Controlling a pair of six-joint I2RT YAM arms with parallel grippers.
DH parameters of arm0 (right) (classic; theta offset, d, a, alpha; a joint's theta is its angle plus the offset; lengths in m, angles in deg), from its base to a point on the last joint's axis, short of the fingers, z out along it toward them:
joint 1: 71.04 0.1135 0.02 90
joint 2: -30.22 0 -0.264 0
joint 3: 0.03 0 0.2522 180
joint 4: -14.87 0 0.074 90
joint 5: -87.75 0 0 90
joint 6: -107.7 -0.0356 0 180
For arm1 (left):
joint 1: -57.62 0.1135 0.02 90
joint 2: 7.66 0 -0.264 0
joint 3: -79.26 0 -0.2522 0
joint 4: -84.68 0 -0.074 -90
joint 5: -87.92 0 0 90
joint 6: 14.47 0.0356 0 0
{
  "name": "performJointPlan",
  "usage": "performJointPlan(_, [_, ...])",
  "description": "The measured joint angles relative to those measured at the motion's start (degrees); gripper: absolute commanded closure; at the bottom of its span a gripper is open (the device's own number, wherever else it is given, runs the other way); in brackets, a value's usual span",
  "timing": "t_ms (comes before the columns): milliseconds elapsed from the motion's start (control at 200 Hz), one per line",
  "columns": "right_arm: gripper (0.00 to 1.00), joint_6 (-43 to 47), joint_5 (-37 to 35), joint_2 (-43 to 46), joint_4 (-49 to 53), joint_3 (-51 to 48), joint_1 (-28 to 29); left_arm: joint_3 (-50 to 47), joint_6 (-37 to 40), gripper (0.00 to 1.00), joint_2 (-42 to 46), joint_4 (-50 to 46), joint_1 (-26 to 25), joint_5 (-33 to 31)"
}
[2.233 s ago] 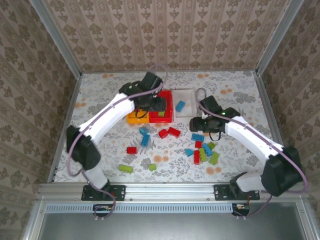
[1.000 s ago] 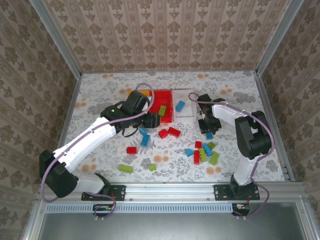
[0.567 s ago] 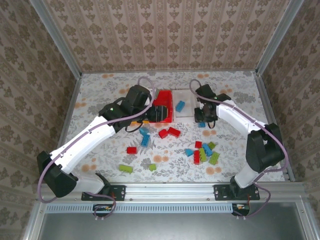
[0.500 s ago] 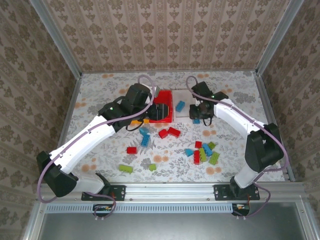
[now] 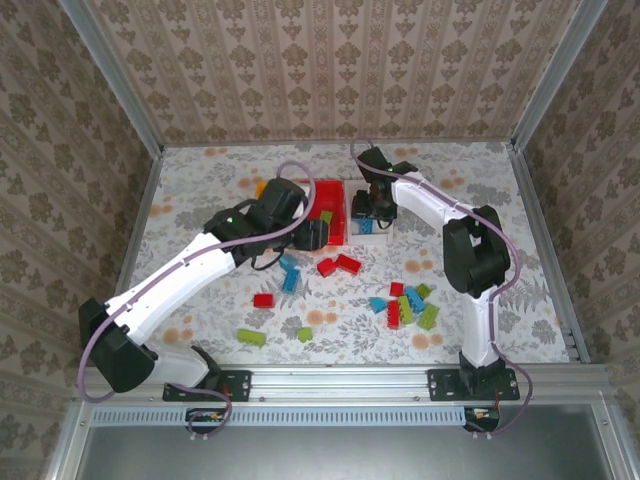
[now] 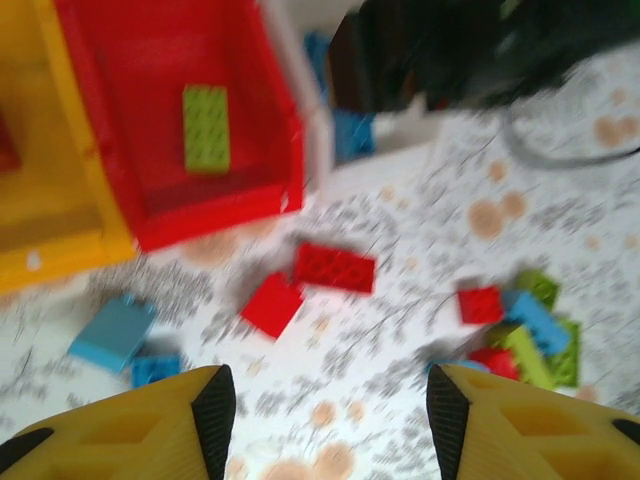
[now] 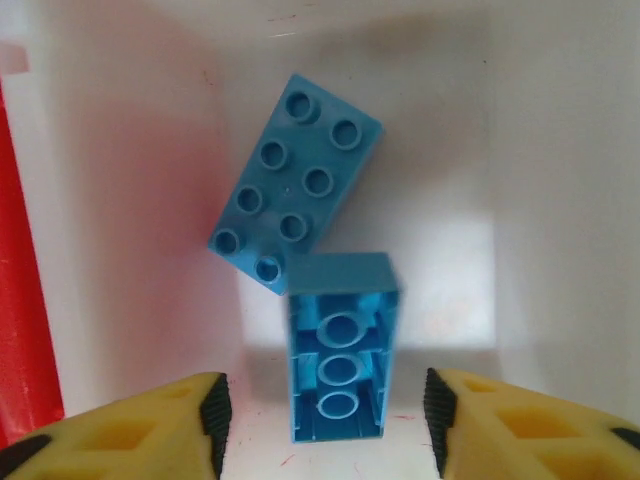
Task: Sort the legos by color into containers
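Because blues are going into the white bin [image 7: 560, 150] toward the far edge of the bench [image 5: 200, 190], the right gripper [image 7: 320, 420] is hanging open, empty, over two blue legos [image 7: 340, 350] there; the left gripper [image 6: 330, 420] is hovering open, holding nothing, over loose red legos [image 6: 335, 268].

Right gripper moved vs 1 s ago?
Yes. Top view: right gripper went left and back, from the table beside the white bin to over it.

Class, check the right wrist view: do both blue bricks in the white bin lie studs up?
No, the upper brick shows studs, but the lower brick shows its hollow underside.
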Motion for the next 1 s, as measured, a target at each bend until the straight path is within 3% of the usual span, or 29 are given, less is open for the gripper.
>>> performJointPlan(240, [0.33,0.72,-0.44,3.34,-0.28,0.79,2.12,-11.91,-6.73,0.38,4.28,-8.98,6.03,-1.42])
performJointPlan(395, [0.27,4.79,0.42,16.20,-7.32,-9.29,7.21,-17.44,-15.56,0.34,7.48,-13.99,13.18,-0.61])
performJointPlan(500, [0.21,8.70,5.60,25.40,-15.32,-18.43,11.69,-21.03,-24.39,0.33,7.80,-14.10,16.65,1.55])
performJointPlan(745, [0.17,12.66,20.70,31.39,-25.83,-32.24,17.25,-25.97,-47.54,0.28,7.28,-7.87,17.27,6.56])
performJointPlan(1000, [0.17,13.38,24.55,32.92,-26.82,-34.53,17.86,-32.06,-66.05,0.27,5.70,-0.66,17.35,8.44])
